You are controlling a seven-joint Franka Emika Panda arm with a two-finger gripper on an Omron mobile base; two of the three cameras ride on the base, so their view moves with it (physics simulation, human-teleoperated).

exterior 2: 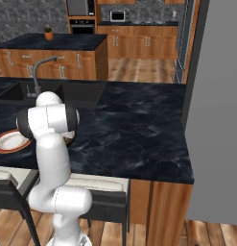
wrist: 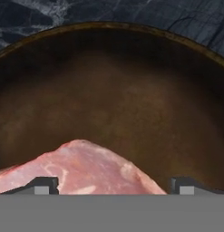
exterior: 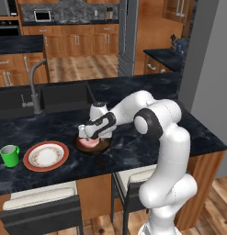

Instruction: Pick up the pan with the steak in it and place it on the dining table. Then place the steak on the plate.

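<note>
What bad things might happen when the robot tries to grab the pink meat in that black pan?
1. The pincer is open right over the flat pink raw steak; a flat slab may slip out of its tips.
2. The steak lies low in the small round black cast-iron pan, so the tips might bump it and shove it on the black marble-look dining table.
3. The orange-red-rimmed round plate sits close to the green mug, which could get knocked.

Rendered home kitchen: wooden cabinets (exterior: 78,43), black marble counter (exterior: 133,147) with sink (exterior: 41,98), faucet (exterior: 36,85), wall oven (exterior 2: 81,24), stools (exterior: 41,206).
</note>
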